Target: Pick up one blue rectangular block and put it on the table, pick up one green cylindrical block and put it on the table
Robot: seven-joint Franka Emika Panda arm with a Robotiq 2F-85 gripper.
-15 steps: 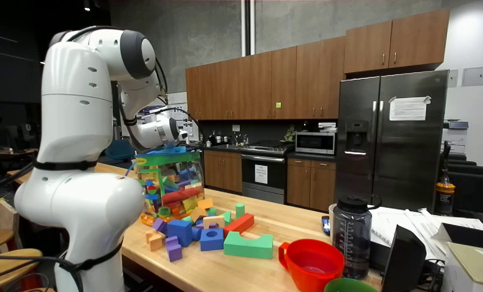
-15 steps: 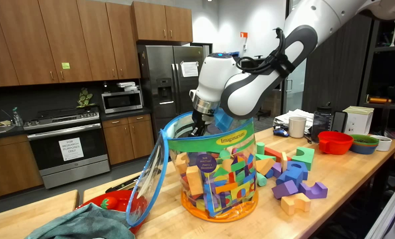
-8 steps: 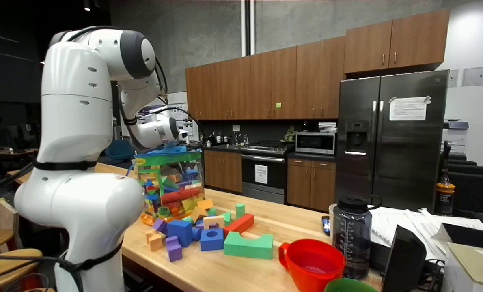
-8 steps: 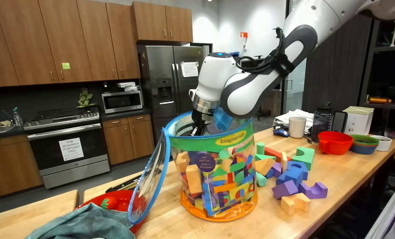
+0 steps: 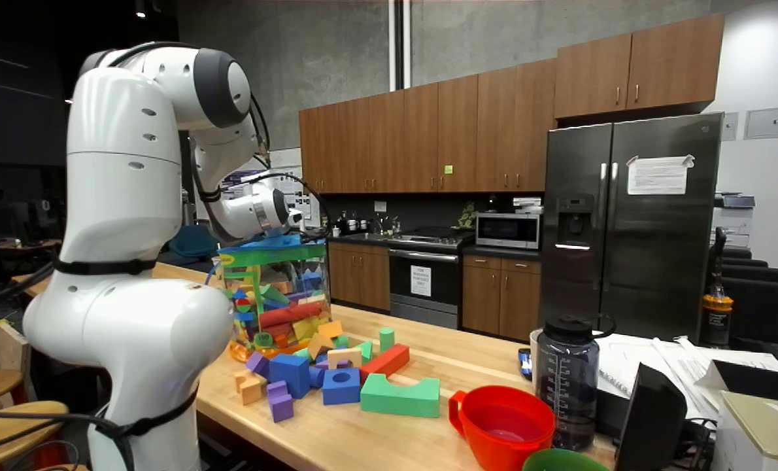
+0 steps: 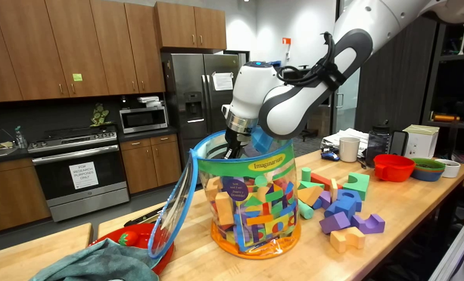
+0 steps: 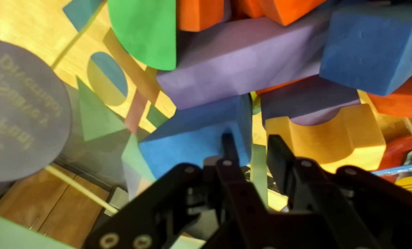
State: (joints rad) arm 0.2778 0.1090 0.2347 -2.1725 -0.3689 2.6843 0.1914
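Note:
Inside a clear zip bag (image 6: 222, 166) of foam blocks, my gripper (image 7: 250, 140) points down with its fingers apart. Nothing sits in the gap. Its left finger (image 7: 229, 145) overlaps the end of a blue rectangular block (image 7: 192, 140) in the wrist view; whether they touch I cannot tell. The right finger lies beside a yellow arch block (image 7: 330, 141). From outside, the bag's rim hides the fingertips. On the pale table (image 5: 441, 343), near the bag, stand a green cylindrical block (image 5: 387, 339) and a blue block (image 5: 289, 375). Another green cylinder (image 6: 305, 210) lies against the bag.
Purple, red, orange and green blocks crowd the table beside the bag. The bag's lid (image 6: 179, 218) hangs over a red bowl (image 6: 165, 255) with a teal cloth (image 6: 103, 261). Farther along the table are a red cup (image 5: 503, 422) and a dark bottle (image 5: 565, 386).
The bag has turned and shifted slightly, its printed labels sliding a little to the left in an exterior view. The arm has barely moved.

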